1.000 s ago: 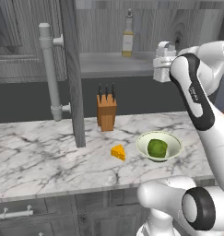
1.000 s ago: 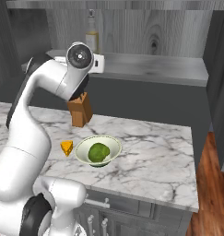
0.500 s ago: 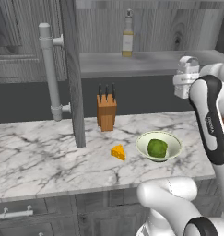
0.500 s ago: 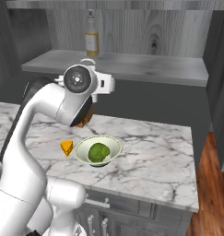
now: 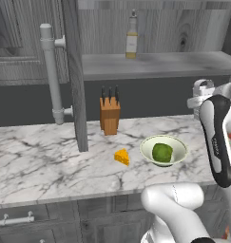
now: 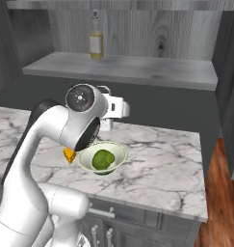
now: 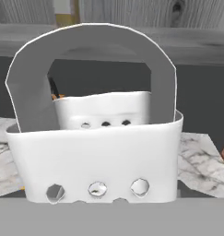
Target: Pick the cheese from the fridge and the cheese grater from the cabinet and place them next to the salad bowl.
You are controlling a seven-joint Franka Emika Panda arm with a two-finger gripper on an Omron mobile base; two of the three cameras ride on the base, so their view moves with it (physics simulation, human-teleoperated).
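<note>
Swung right off the cabinet shelf [image 5: 155,64] over the last second, the pincer [image 5: 201,95], jaws wide around the cheese grater [image 7: 97,152], now carries it above the table [image 5: 36,161] toward the salad bowl [image 5: 163,150], beside which the cheese [image 5: 121,157] lies.

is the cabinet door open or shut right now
Open. The cabinet door stands edge-on to the left base view, swung out over the counter, baring the shelf with the bottle on it.

A marble counter [image 5: 36,166] ran under a grey wood-grain back wall [image 6: 137,29]. A bottle [image 5: 131,39] stood on a grey shelf [image 5: 155,64], a knife block [image 5: 110,116] below it. Wood floor [image 6: 219,193] showed at right.
</note>
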